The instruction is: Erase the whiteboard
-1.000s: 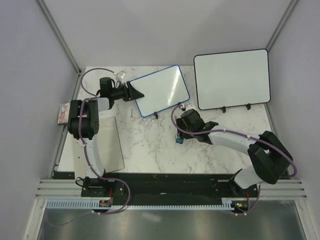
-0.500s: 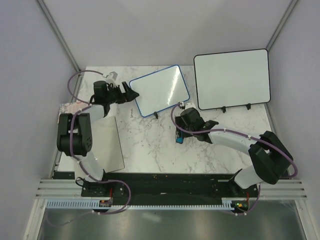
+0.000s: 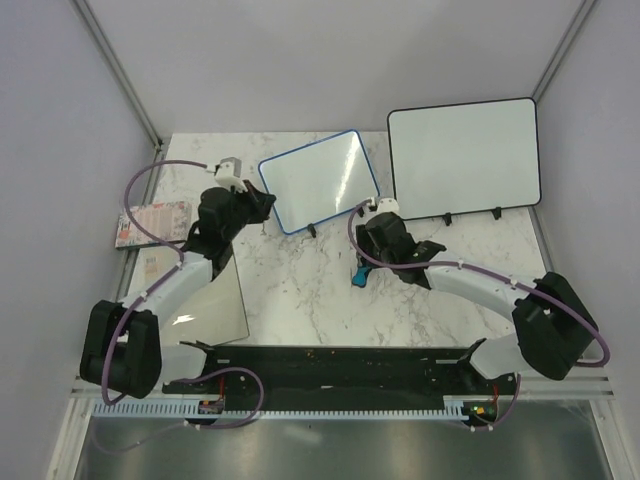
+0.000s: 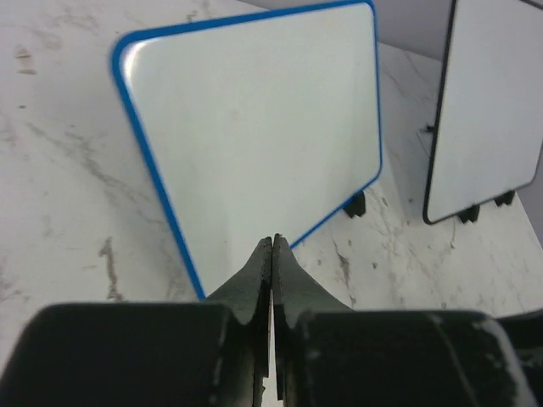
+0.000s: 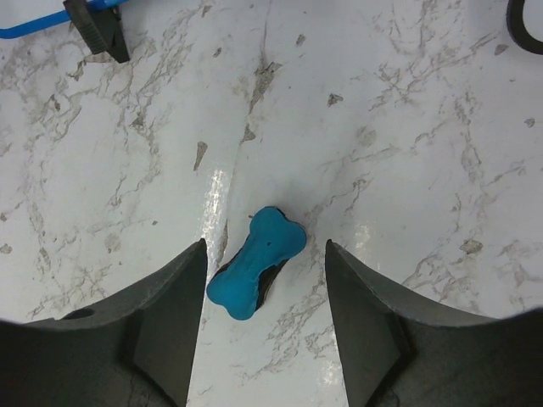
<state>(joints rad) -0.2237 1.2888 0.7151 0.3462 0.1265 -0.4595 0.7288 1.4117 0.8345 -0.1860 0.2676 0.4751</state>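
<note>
The whiteboard [image 3: 320,180] with the thin blue frame stands tilted on small black feet at the back middle of the marble table; its face [image 4: 254,136] looks blank. My left gripper [image 3: 264,202] is shut and empty just in front of the board's left lower edge, its fingertips [image 4: 272,242] pressed together. A blue bone-shaped eraser [image 3: 358,277] lies on the marble. My right gripper [image 5: 265,246] hangs open over it, with the eraser [image 5: 254,271] lying slantwise between the two fingers, its near end close to the left finger [image 5: 170,314], not gripped.
A larger black-framed whiteboard [image 3: 463,158] stands at the back right, also showing as a black-framed board [image 4: 488,102] in the left wrist view. A grey sheet [image 3: 215,300] lies at the left front, a patterned packet [image 3: 150,220] at the left edge. A board foot [image 5: 97,25] stands ahead of the right gripper.
My left arm rose from the board's left edge, and its gripper shut empty. My right gripper shifted slightly and stays open over the eraser.
</note>
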